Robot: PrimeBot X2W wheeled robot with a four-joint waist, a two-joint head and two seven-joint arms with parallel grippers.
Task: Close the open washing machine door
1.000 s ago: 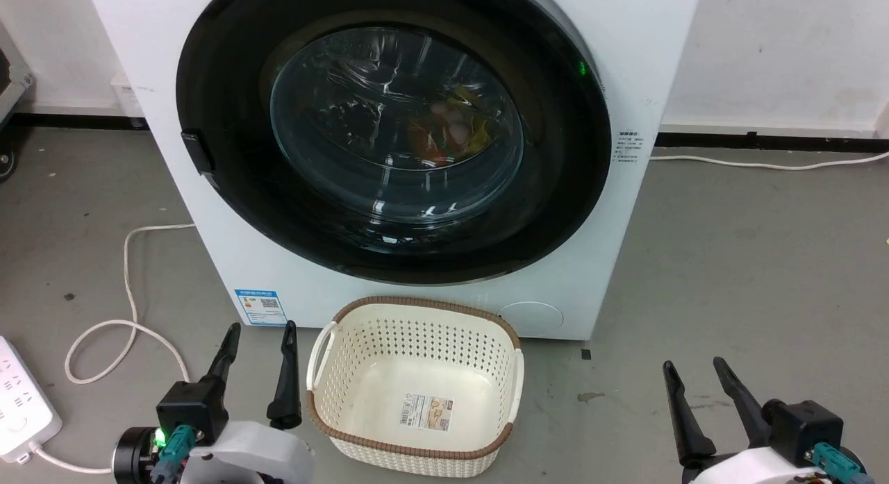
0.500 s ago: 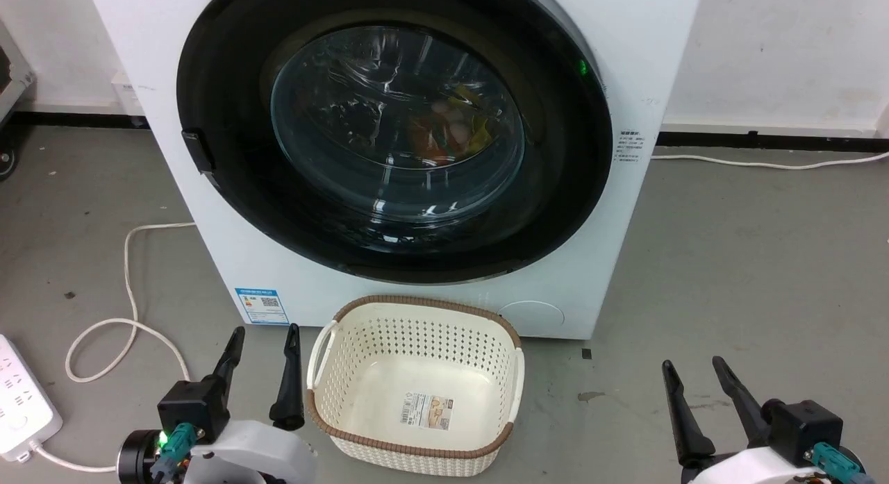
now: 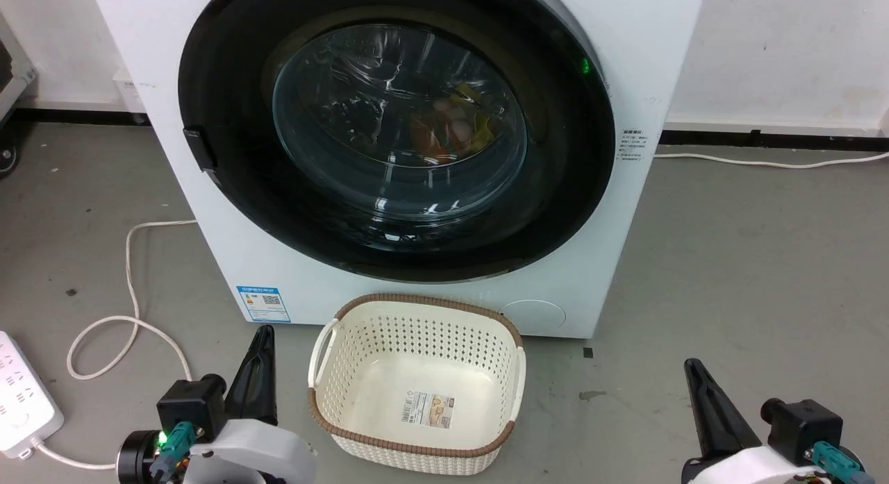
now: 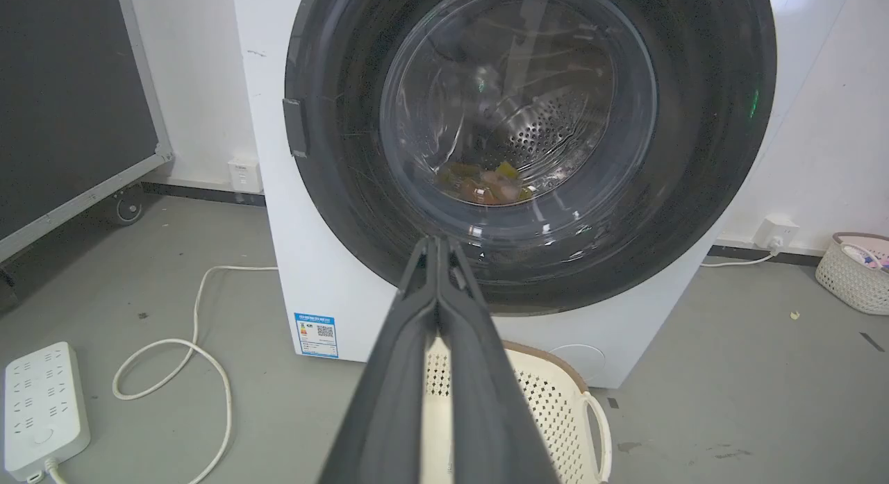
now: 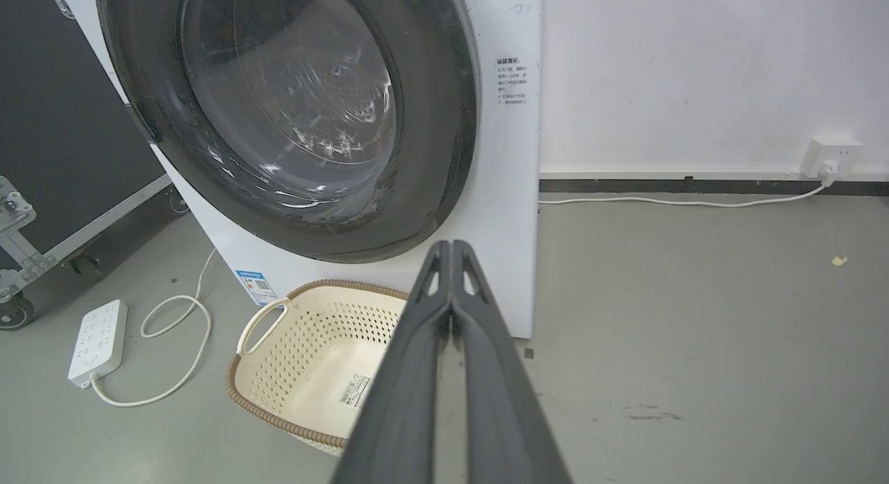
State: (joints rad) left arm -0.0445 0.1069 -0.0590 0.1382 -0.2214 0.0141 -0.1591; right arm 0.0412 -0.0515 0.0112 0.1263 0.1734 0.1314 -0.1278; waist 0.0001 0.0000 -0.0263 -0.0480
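The washing machine door [image 3: 229, 192] is a glossy black round disc with a bulging glass window and lies flat against the front of the white washing machine [image 3: 278, 276]. Its small black latch [image 3: 198, 149] sits on the left edge. Colourful laundry [image 3: 451, 130] shows through the glass. My left gripper [image 3: 262, 335] is low at the left, shut with nothing in it, well below and short of the door. My right gripper [image 3: 691, 367] is low at the right, also shut and empty. The left wrist view has the left fingertips [image 4: 437, 242] pressed together, and the right wrist view has the right fingertips [image 5: 451, 244] pressed together.
A cream perforated basket [image 3: 417, 302] with a brown rim stands on the floor just in front of the machine, between my grippers. A white power strip [image 3: 21, 394] and its looped cable [image 3: 128, 262] lie at the left. Grey floor stretches to the right.
Both grippers have gone from open to shut, fingers now together. The left gripper's tips sit slightly lower. The door has not moved.
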